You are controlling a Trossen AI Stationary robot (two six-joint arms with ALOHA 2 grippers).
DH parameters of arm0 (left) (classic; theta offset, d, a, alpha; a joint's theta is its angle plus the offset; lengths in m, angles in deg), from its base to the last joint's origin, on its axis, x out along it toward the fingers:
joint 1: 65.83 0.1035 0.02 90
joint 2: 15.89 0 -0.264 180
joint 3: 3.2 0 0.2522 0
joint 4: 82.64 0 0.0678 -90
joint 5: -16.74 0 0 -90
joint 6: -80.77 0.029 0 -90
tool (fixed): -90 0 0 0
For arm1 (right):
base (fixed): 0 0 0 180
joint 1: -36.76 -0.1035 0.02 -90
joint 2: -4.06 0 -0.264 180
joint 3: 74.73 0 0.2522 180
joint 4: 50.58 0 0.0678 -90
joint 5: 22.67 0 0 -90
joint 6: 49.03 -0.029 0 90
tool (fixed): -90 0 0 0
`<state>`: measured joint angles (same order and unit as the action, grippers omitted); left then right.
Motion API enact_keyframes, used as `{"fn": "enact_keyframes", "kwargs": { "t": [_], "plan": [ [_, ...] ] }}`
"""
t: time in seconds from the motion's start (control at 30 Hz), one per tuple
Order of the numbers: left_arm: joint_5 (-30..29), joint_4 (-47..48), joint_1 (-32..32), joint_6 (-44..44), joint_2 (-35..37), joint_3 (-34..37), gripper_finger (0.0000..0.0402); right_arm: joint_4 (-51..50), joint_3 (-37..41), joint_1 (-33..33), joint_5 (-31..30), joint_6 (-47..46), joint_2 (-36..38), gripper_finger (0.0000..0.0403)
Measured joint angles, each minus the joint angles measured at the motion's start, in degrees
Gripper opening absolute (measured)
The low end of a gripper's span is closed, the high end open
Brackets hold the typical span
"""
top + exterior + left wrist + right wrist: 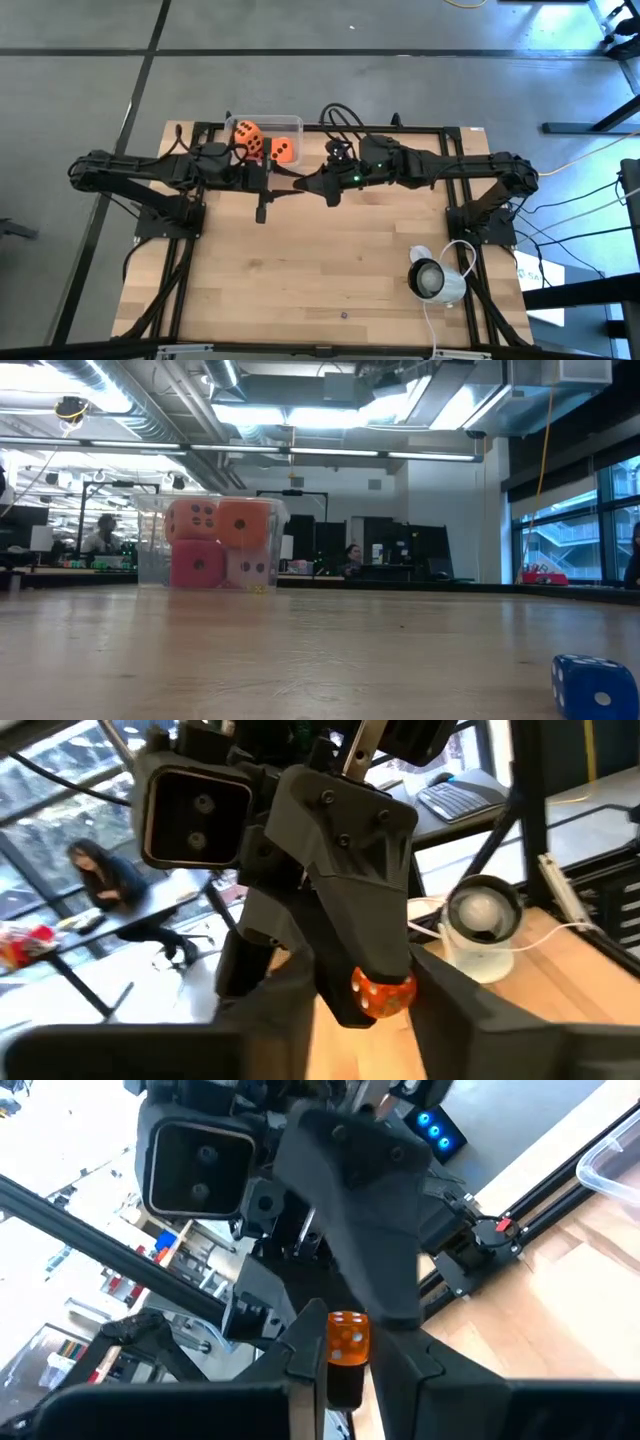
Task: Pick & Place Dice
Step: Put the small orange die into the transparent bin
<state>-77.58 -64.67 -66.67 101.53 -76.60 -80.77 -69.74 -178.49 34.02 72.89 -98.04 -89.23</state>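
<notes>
Above the table (330, 270), both pincers pinch one orange die (347, 1338).

Four dice (218, 547) stacked inside bin (290, 124) at table's (320, 270) rear edge

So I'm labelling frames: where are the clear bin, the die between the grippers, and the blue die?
clear bin (152, 550), low view, its left wall.
small orange die (347, 1336), right wrist view, its pipped face.
blue die (593, 686), low view, its front face.
</notes>
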Motion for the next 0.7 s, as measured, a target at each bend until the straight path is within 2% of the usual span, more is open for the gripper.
{"fn": "enact_keyframes", "kwargs": {
  "t": [0.13, 0.17, 0.7],
  "plan": [
    [-1.6, -0.17, 0.02, 0.95, 0.07, -0.04, 0.0032, 2.03, 0.0, 0.09, -0.15, -0.69, 0.02, 0.0051],
    [-1.51, -0.26, 0.0, 1.22, 0.07, -0.07, 0.0021, 2.27, 0.0, 0.07, 0.01, -0.87, 0.02, 0.0051],
    [-2.18, -1.55, -1.75, 2.6, 0.0, -0.13, 0.002, 6.3, 0.09, 0.0, 1.33, -0.29, -0.04, 0.0071]
  ]
}}
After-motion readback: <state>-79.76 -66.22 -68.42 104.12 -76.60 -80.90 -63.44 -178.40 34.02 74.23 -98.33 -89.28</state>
